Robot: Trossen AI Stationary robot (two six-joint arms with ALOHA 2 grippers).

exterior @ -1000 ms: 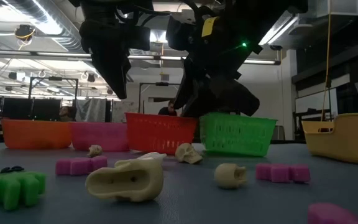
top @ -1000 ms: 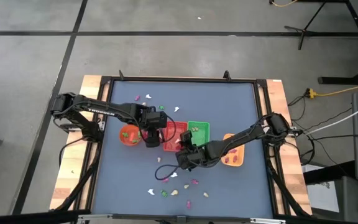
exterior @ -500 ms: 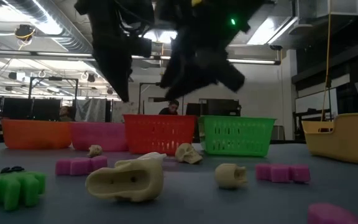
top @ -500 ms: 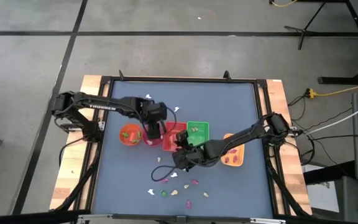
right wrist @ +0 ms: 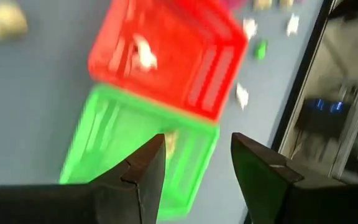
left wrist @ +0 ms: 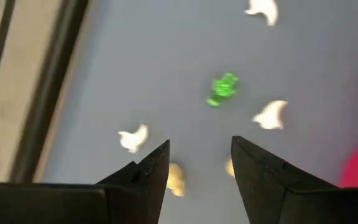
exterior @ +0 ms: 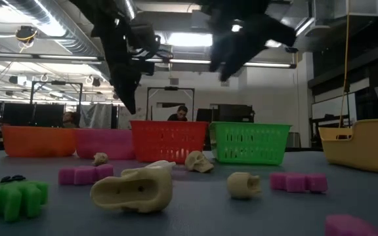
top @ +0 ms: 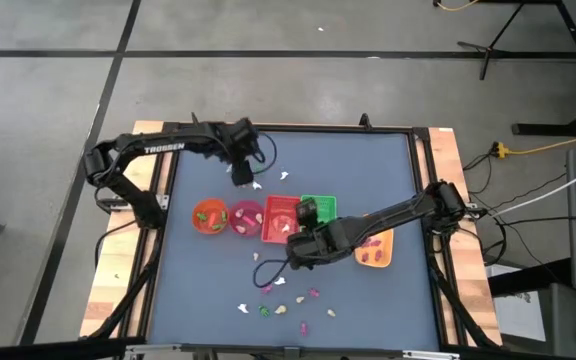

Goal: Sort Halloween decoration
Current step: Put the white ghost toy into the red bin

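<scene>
The left gripper (top: 240,172) hung with fingers parted and nothing between them over scattered white and green Halloween decoration (left wrist: 221,89) at the worktop's (top: 368,170) far side. The right gripper (top: 303,213), likewise apart and empty, hovered above the red basket (right wrist: 166,53) and green basket (right wrist: 138,146). More trinkets (top: 280,305) lay near the front edge.

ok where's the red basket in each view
High view: red basket mid-table, between pink bowl and green basket.
Low view: centre, left of the green basket.
Left wrist view: cannot tell.
Right wrist view: upper middle.
Shared landmark: the green basket beside it.
</scene>
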